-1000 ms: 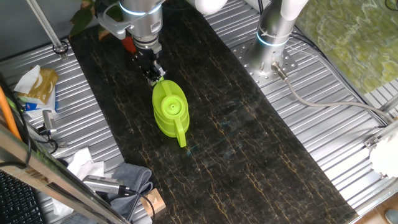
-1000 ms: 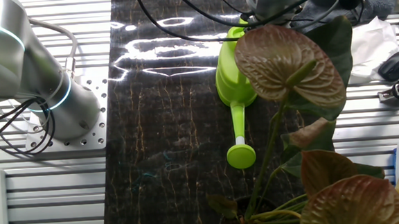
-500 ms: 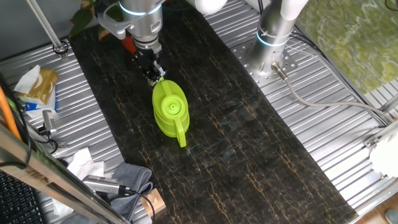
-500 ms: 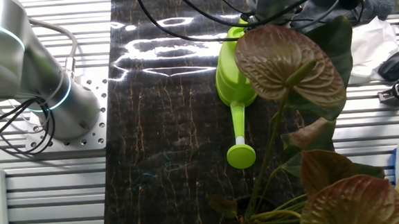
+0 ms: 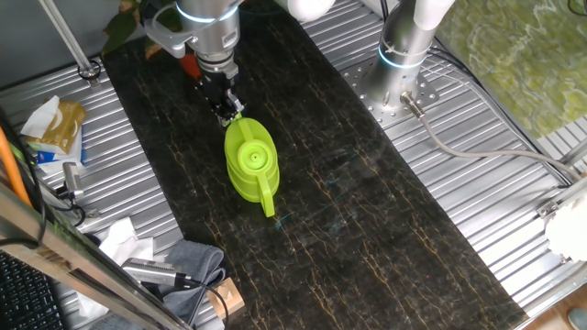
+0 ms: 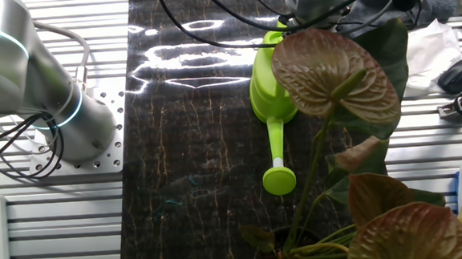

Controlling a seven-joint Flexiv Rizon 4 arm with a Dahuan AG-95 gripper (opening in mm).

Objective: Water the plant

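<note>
Dark mat (image 5: 367, 211); plant (image 6: 336, 75) foremost oppositely.

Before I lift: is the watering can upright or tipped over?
Upright. The watering can stands on its base on the mat, top opening facing up, spout level.

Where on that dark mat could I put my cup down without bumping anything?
The long stretch of dark mat beyond the watering can's handle is bare, bordered by ribbed metal on both sides. It is crowded at the far end, where the gripper meets the can beside the plant, and along the edge with the grey cloth.
</note>
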